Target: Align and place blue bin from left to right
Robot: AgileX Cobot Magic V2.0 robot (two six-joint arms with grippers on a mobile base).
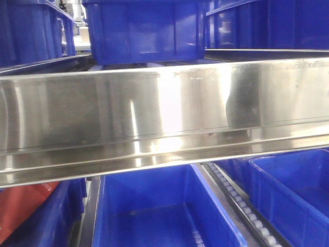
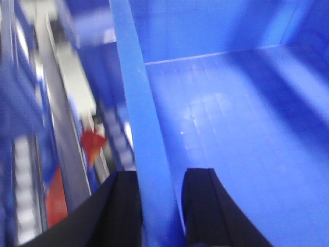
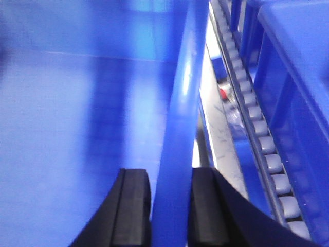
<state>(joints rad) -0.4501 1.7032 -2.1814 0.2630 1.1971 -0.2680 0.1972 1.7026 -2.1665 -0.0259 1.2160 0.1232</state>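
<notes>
While the front view shows a steel rail point(image 1: 164, 118) crossing above the blue bin point(image 1: 164, 206), the left wrist view shows the left gripper point(image 2: 162, 177) pinching a bin wall, with the floor to the right of the jaws. In the right wrist view, the right gripper point(image 3: 169, 177) pinches a wall, with a roller track point(image 3: 259, 139) just right of its jaws.

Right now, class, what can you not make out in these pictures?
Front view: the steel rail hides the far end of the blue bin; neither gripper shows.
Left wrist view: blur leaves the red thing beside the bin unidentifiable.
Right wrist view: the red spot by the rollers is too small; the bottom edge cuts off the right gripper.
</notes>
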